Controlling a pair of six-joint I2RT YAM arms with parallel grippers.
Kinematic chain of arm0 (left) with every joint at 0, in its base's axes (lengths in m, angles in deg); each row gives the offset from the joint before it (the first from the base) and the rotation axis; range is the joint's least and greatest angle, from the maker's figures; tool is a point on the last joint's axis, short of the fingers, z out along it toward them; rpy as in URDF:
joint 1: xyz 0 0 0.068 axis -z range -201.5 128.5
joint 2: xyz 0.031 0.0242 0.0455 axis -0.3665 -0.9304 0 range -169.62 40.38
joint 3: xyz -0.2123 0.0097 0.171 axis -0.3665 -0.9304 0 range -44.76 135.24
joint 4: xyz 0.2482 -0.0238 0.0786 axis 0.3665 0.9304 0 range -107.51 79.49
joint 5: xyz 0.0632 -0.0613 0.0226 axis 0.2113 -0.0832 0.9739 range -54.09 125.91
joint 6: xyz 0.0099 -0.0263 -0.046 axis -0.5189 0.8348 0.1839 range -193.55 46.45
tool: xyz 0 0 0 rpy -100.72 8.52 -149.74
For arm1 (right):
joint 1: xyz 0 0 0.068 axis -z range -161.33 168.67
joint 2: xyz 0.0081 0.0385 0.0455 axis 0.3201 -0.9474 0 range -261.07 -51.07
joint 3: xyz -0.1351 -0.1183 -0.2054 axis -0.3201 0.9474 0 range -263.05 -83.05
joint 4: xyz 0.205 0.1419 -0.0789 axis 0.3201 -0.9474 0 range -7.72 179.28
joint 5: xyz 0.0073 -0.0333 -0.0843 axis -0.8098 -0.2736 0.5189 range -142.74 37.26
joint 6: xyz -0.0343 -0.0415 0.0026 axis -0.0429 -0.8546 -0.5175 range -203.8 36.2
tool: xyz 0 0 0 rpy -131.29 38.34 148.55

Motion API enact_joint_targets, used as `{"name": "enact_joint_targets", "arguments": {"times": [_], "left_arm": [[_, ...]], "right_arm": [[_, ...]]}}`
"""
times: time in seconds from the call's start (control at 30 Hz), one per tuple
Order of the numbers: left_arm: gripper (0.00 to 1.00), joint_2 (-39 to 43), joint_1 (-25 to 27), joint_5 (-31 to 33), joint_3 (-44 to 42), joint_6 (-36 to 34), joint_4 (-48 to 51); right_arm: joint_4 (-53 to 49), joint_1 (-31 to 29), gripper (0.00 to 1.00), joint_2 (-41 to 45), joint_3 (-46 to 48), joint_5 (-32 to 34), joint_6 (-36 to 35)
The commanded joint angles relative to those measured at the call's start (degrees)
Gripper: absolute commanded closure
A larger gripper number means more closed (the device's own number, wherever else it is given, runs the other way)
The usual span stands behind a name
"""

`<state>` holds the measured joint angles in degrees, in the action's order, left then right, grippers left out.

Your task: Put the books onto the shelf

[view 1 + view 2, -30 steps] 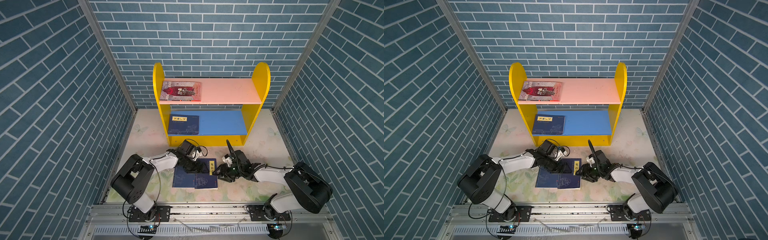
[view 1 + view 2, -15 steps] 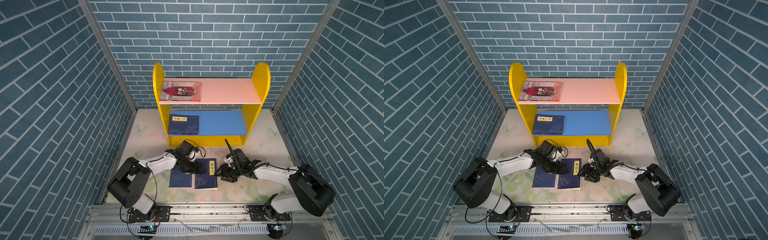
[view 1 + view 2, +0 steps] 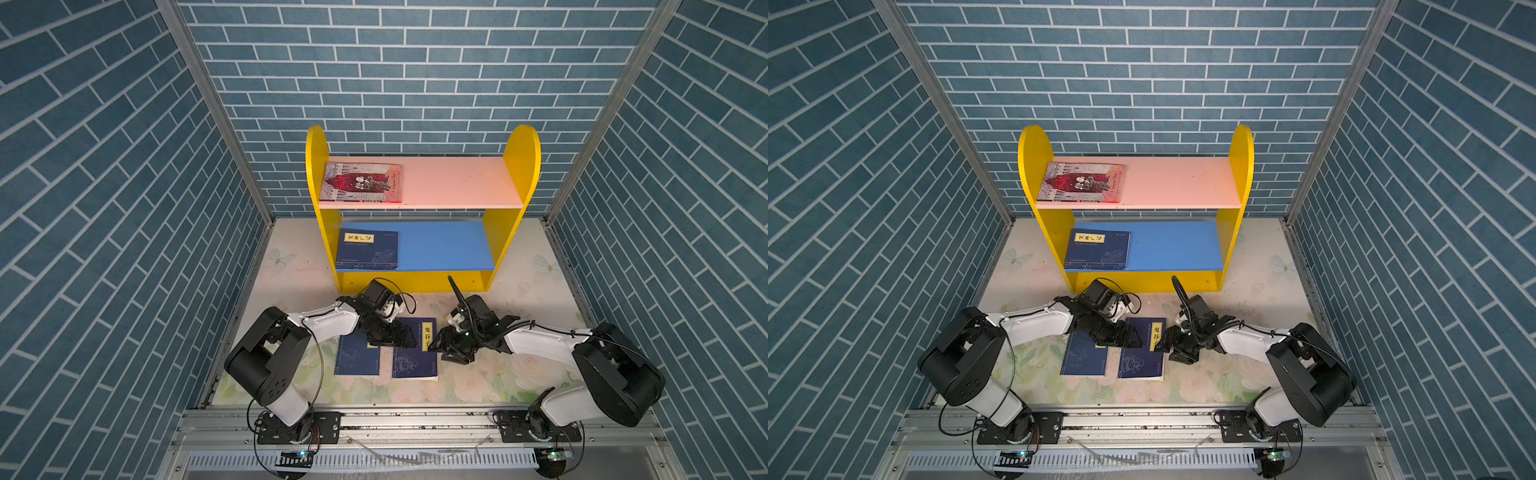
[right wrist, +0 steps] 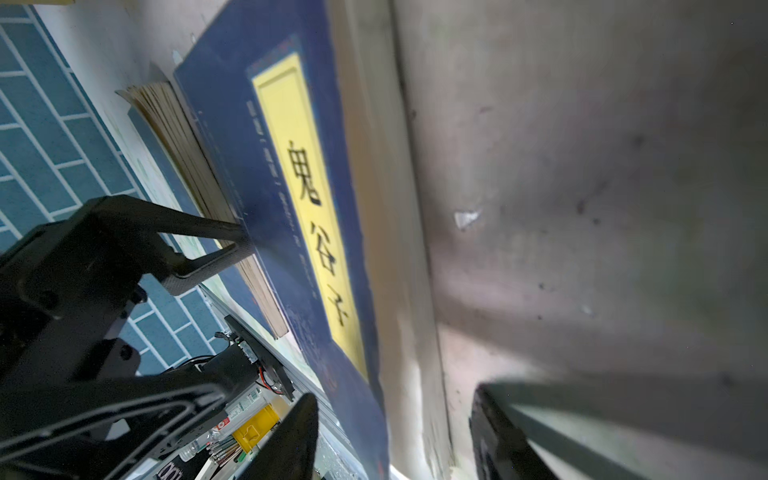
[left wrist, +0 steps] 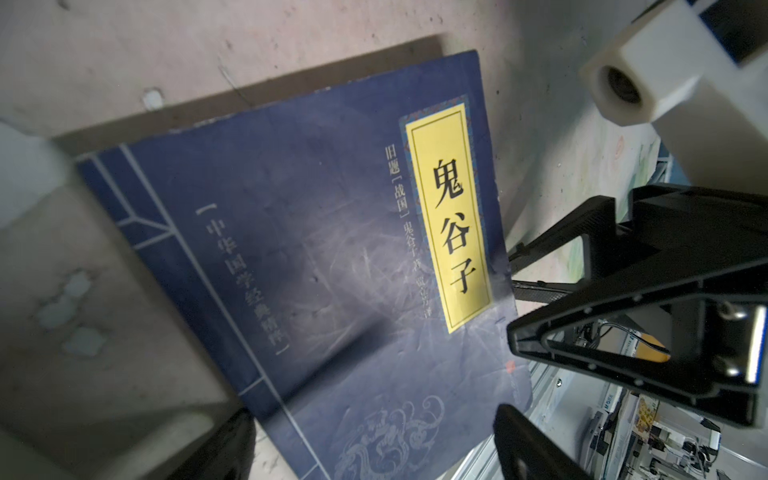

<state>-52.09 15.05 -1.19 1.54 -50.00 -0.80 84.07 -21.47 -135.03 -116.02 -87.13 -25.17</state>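
Note:
On the shelf (image 3: 519,166), a red illustrated book (image 3: 361,183) lies on the pink board and a navy book (image 3: 368,249) on the blue board. Two navy books lie side by side on the table: both have a yellow label (image 3: 415,353) (image 5: 332,257) (image 4: 266,166), the left one's mostly hidden by my gripper. My left gripper (image 3: 399,338) (image 5: 374,449) hovers open low over their inner edges. My right gripper (image 3: 442,351) (image 4: 395,440) is open, and its fingers straddle the right book's right edge.
Blue brick-pattern walls (image 3: 124,208) close in the floral table (image 3: 519,291) on three sides. The shelf's yellow base (image 3: 415,281) stands just behind both grippers. A metal rail (image 3: 415,419) runs along the front edge.
The left navy book has slid a little to the left, which opened a gap between the two books. The left arm has barely moved. The right gripper stays at the right book's edge.

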Motion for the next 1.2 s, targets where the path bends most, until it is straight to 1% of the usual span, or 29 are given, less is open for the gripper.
{"name": "enact_joint_targets", "arguments": {"times": [0.0,0.17,0.3,0.5,0.6,0.7,0.87,1.0,1.1,1.13,1.17], "left_arm": [[0.08,-1.42,0.52,-3.33,-2.38,1.49,-2.76],[0.1,-2.32,-0.7,-11.78,-4.37,5.72,-11.98],[0.11,-2.75,-2.03,-13.96,-4.8,5.4,-13.38],[0.12,-1.89,-6.59,-15.75,-6.14,7.74,-16.12],[0.2,-0.6,-6.94,-17.3,-8.15,9.7,-18.96],[0.31,1.18,-6.83,-18.93,-8.94,12.94,-21.53],[0.39,3.54,-6.39,-20.2,-9.69,12.62,-21.89],[0.55,4.38,-6.41,-20.01,-9.85,12.86,-21.72],[0.6,4.4,-6.31,-20.48,-9.83,13.86,-22.12],[0.6,4.17,-6.12,-21.0,-9.83,14.04,-22.65],[0.57,3.94,-5.84,-21.29,-9.59,14.24,-22.7]], "right_arm": [[-2.33,-0.2,0.4,-4.84,1.15,3.29,-1.6],[1.92,-0.2,0.41,-6.67,2.06,2.4,0.16],[5.16,-0.29,0.42,-6.57,4.15,2.74,2.24],[5.96,-0.2,0.43,-4.4,6.57,4.95,3.71],[6.26,-0.2,0.43,-4.28,6.46,5.0,4.03],[6.44,-0.2,0.43,-5.18,5.6,4.25,3.78],[7.15,-0.2,0.43,-5.95,5.64,3.81,3.75],[7.08,-0.2,0.43,-5.04,5.99,4.4,3.84],[7.12,-0.23,0.43,-3.72,6.02,4.68,3.95],[7.1,-0.21,0.43,-3.42,5.92,4.68,3.95],[7.07,-0.25,0.43,-3.27,5.9,4.55,3.95]]}}
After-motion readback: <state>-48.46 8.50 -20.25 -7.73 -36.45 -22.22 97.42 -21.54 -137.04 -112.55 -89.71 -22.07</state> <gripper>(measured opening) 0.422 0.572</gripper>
